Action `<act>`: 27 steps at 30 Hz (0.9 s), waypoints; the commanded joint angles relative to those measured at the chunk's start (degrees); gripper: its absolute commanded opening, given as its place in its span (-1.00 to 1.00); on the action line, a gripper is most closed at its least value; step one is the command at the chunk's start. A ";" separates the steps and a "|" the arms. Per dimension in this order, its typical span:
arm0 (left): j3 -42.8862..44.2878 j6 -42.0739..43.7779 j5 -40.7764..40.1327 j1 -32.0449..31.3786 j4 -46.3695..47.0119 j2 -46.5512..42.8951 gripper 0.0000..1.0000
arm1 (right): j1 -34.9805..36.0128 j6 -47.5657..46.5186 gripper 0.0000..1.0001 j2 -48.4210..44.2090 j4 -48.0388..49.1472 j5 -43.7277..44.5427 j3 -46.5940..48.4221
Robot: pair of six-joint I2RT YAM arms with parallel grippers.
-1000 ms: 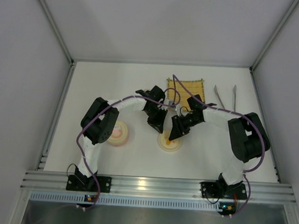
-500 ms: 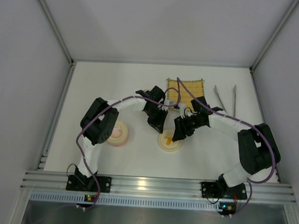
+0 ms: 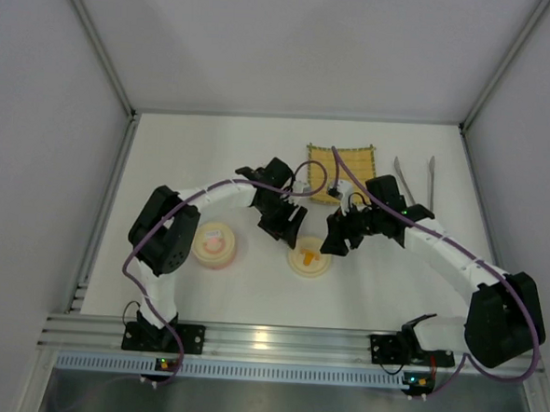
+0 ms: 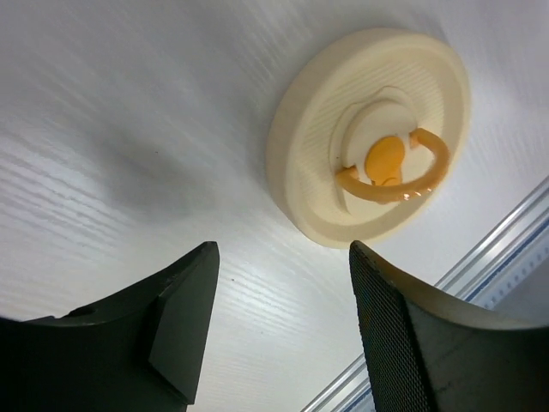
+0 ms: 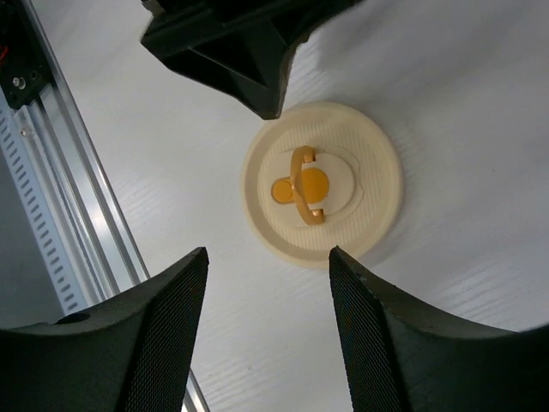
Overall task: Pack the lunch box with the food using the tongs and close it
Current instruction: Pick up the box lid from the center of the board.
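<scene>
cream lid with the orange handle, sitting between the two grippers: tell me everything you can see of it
The cream lid is a round, flat disc, plastic-looking, with fine concentric ridges and a raised centre plate. That plate carries an orange button and an orange loop handle. It lies flat, handle side up, on the white table, towards the near edge. The left gripper and right gripper flank it, both open and touching nothing.
</scene>
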 commanded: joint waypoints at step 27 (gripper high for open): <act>-2.74 14.99 30.79 35.51 -13.80 -22.84 0.52 | 18.62 -9.24 0.21 20.31 -8.97 27.03 17.54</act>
